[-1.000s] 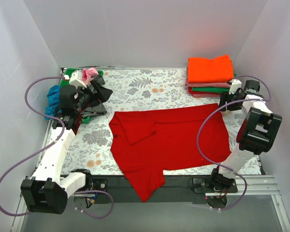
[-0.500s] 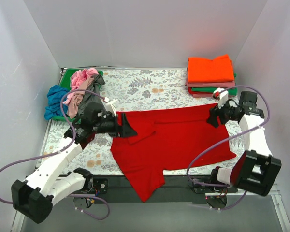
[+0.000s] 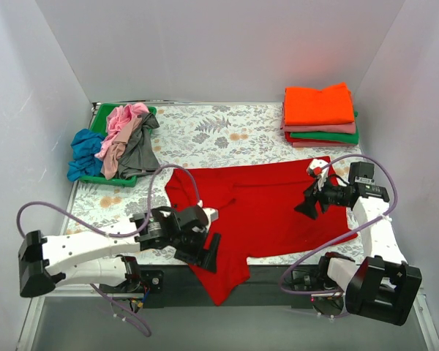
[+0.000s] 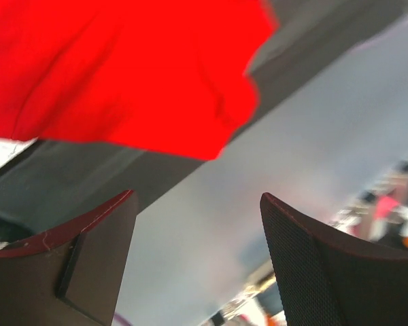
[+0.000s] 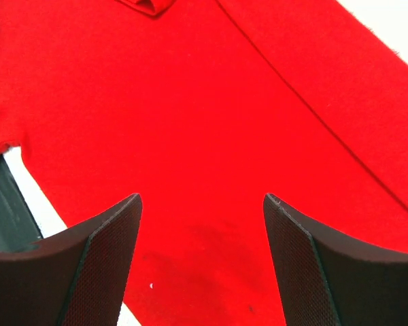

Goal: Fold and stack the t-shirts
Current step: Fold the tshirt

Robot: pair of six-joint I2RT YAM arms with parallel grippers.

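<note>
A large bright red t-shirt [image 3: 263, 208] lies spread on the floral tablecloth [image 3: 212, 135], one end hanging over the near edge. My left gripper [image 3: 208, 252] is open and empty, low at the near edge over the hanging part [image 4: 122, 75]. My right gripper [image 3: 307, 205] is open and empty, just above the shirt's right part [image 5: 204, 122]. A folded stack with an orange shirt [image 3: 318, 104] on top, pink and green beneath, sits at the far right. Unfolded pink [image 3: 124, 121], grey [image 3: 139, 150] and blue [image 3: 80, 150] shirts lie piled at the far left.
A green tray [image 3: 102, 117] holds the unfolded pile at the far left corner. White walls close in the table on three sides. Purple cables loop beside each arm. The dark table frame [image 3: 278, 274] runs along the near edge.
My left arm has swung from the pile at the far left down to the near edge over the shirt's hanging part. My right gripper has moved from the stack towards the shirt's right part.
</note>
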